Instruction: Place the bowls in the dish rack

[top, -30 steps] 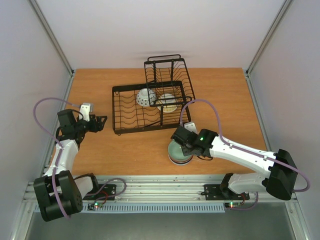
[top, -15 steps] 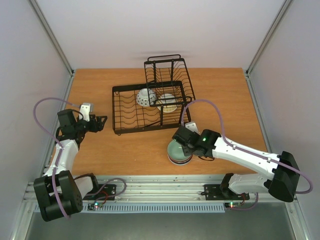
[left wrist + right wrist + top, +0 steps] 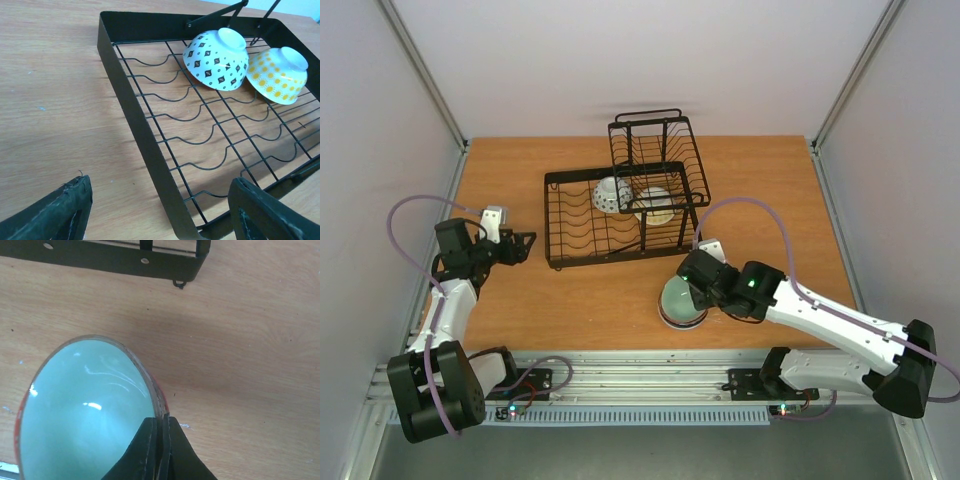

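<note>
The right gripper (image 3: 161, 421) was clamped on the rim of the pale green bowl (image 3: 87, 410), one finger inside the lip and one outside. In the top view that bowl (image 3: 676, 298) was held tilted above the table (image 3: 520, 300) at about 5 o'clock from the dish rack (image 3: 552, 222), near its front corner but apart from it. A red edge showed under the bowl's left side in the right wrist view – what it belonged to could not be told.

The left gripper (image 3: 523, 247) hovered at about 8 o'clock from the rack, jaws apart and holding nothing, facing the lower basket's rim (image 3: 135, 110).

Two bowls sat in that basket, feet up and tilted: the blue-and-white bowl (image 3: 217, 60), and just beside it at 3 o'clock the yellow-dotted bowl (image 3: 277, 75) – both toward the rack's far side, beneath the raised basket (image 3: 650, 150).
</note>
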